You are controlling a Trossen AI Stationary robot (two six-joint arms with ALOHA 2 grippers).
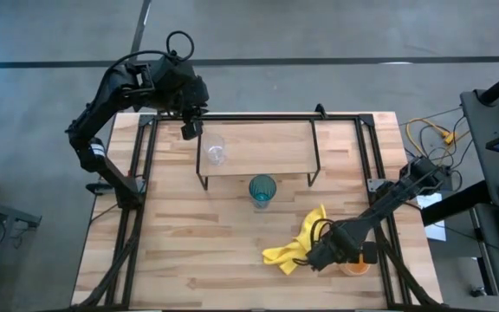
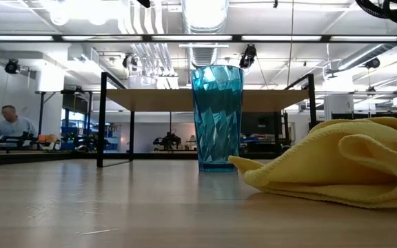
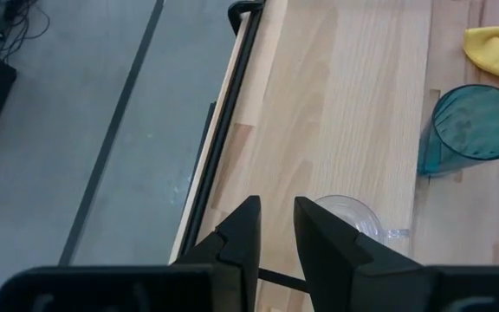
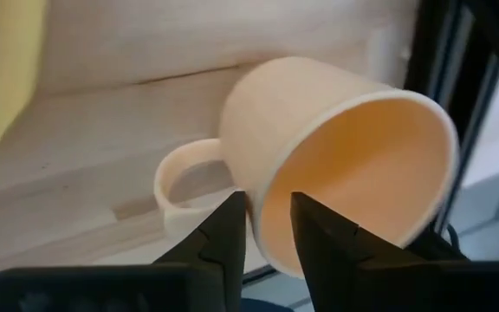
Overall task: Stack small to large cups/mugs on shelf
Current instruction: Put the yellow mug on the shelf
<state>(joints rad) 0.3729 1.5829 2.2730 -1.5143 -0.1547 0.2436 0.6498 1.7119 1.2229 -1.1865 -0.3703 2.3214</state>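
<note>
Pale plank tabletop (image 1: pixel 189 251) spreads under both arms. Up on the low light-wood shelf with black legs (image 1: pixel 271 143) sits the small clear glass cup (image 1: pixel 216 152), and the left gripper (image 1: pixel 191 130) hovers just beside it, fingers (image 3: pixel 243 234) narrowly parted around nothing. Tall teal translucent tumbler (image 1: pixel 262 190) stands on the table just before the shelf. Over by the crumpled yellow cloth (image 1: pixel 297 247), the right gripper (image 1: pixel 353 258) is closing on the rim of the orange handled mug (image 4: pixel 336 165)

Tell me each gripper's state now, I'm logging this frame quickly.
Left gripper: narrowly open, holding nothing, above the small clear glass cup on the light-wood shelf.
Right gripper: closing on the orange handled mug's rim.
</note>
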